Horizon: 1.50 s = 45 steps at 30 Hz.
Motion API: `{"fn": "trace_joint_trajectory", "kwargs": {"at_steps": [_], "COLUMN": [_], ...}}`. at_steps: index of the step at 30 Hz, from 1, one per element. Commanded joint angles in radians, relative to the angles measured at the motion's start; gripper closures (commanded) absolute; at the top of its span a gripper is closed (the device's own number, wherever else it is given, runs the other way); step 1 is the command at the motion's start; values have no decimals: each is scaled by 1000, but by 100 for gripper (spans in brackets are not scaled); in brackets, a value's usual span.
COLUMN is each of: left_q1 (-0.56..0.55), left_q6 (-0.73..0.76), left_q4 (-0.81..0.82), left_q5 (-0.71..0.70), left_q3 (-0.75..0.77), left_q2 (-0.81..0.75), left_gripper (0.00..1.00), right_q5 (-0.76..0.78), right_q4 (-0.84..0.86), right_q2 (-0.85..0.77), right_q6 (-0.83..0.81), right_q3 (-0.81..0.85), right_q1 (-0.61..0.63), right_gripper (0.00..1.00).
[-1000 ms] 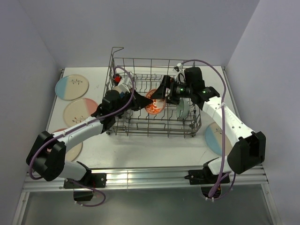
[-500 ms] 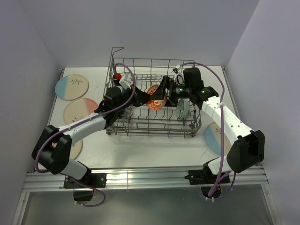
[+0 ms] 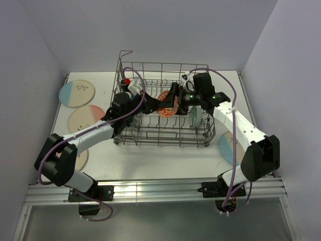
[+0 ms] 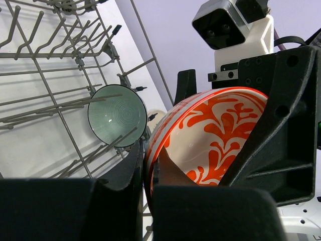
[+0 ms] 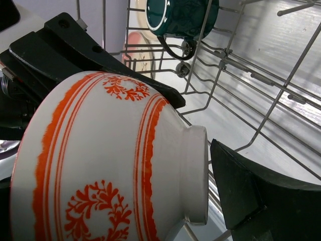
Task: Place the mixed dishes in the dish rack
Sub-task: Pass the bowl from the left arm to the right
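Orange-red bowl (image 3: 165,107) is suspended on its side above the dish rack (image 3: 165,138), at centre frame in the overhead view, clear of the tines.

Left gripper (image 4: 150,168) is clamped on the bowl's rim, one finger inside and one outside.

Right gripper (image 3: 173,102) stands with its jaws wide apart, bracketing the bowl. In the right wrist view, one finger (image 5: 246,201) sits just beside the bowl's foot with a gap showing.

Pale green bowl (image 4: 118,115) rests among the tines at the rack's right end. Teal mug (image 5: 183,15) lies in the rack at its left end.

Plates lie outside the rack on the table (image 3: 150,160): blue-and-cream plate (image 3: 76,94) and pink-and-cream plate (image 3: 86,119) at left, another blue plate (image 3: 228,145) at right.
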Motion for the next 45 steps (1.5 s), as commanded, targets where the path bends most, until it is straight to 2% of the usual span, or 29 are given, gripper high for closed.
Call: {"fn": "trace_joint_trajectory", "kwargs": {"at_steps": [1,12,29,45], "left_q1": [0,-13,-29,-52], "left_q6": [-39,-3,32,90], "left_q4": [131,68,13,-93], "left_q5": [39,15,4,-36], "left_q3": [25,25,46,97], "left_q2": [-1,-10,-1,19], "left_gripper": [100,100,100,100], "right_q5": [1,50,17,43], "right_q4": [14,9,37,31], "right_q2": [10,-16,-33,-41], "right_q6": [-1,-42,-44,-64], "right_q3": [40,51,32,24], "right_q1": [5,4,-15,-15], "right_gripper": [9,9,8,20]}}
